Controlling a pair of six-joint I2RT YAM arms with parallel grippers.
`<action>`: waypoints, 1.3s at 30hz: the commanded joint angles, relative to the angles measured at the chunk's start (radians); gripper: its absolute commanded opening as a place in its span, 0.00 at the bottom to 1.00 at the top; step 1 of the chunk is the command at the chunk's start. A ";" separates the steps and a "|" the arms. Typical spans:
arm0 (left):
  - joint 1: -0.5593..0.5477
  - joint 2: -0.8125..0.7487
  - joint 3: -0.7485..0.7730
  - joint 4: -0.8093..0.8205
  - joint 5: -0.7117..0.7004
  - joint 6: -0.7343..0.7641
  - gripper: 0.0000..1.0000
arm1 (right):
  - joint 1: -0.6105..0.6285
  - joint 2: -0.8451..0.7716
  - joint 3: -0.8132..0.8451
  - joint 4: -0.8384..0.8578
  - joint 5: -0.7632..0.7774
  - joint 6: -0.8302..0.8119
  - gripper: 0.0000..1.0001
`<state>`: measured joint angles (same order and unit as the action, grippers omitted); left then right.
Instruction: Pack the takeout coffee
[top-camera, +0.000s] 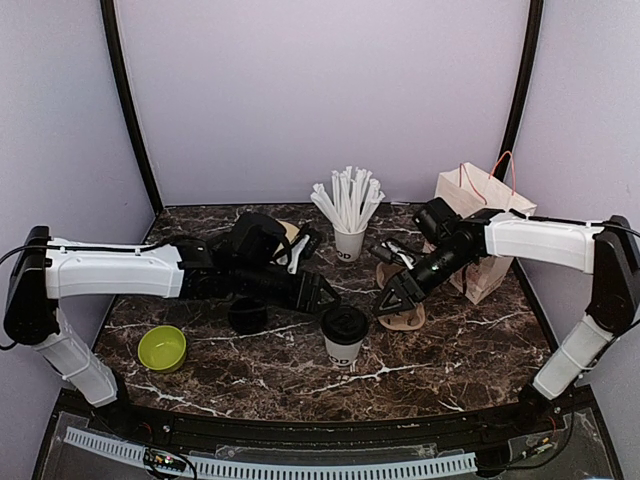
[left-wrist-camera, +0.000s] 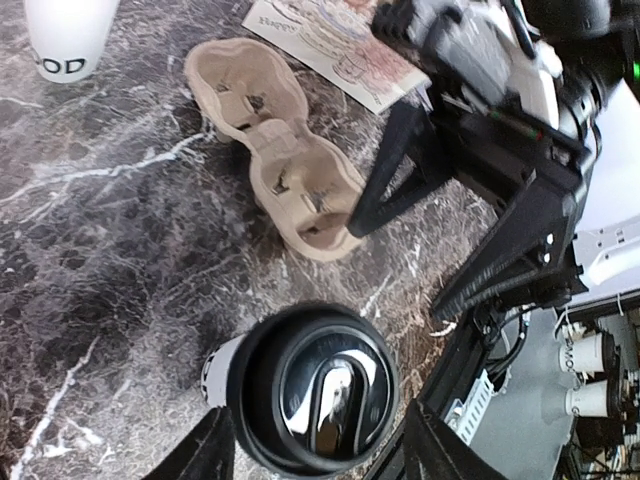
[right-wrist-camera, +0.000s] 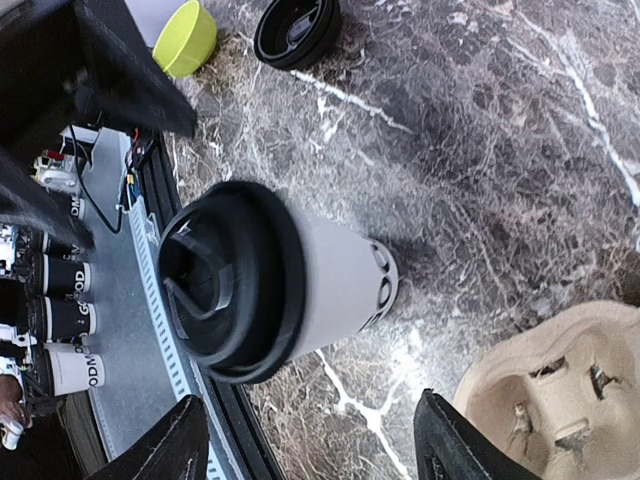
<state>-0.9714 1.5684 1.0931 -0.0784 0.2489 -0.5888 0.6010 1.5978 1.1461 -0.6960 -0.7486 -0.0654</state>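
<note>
One takeout coffee, a white paper cup with a black lid, stands upright on the marble table near the front middle. My left gripper hangs open just behind and to the left of it. In the left wrist view the lidded cup sits between the spread fingers, which do not touch it. My right gripper is open just right of the cup, over the near end of a brown cardboard cup carrier. The right wrist view shows the cup ahead of its wide-apart fingers, with nothing held.
A white cup of paper-wrapped straws stands at the back middle. A paper bag with red handles is at the back right. A loose black lid and a green bowl lie front left. The carrier has empty pockets.
</note>
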 joint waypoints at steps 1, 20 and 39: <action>0.014 -0.047 0.014 -0.066 -0.090 -0.011 0.57 | -0.001 -0.046 -0.057 0.055 -0.013 -0.002 0.70; 0.026 -0.086 -0.183 0.075 0.019 -0.263 0.38 | 0.031 0.074 -0.026 0.070 -0.128 0.017 0.52; 0.026 0.028 -0.139 0.122 0.056 -0.227 0.38 | 0.052 0.119 -0.020 0.067 -0.079 0.016 0.58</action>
<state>-0.9463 1.5730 0.9451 0.0391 0.2813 -0.8337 0.6426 1.6943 1.1015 -0.6353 -0.8597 -0.0479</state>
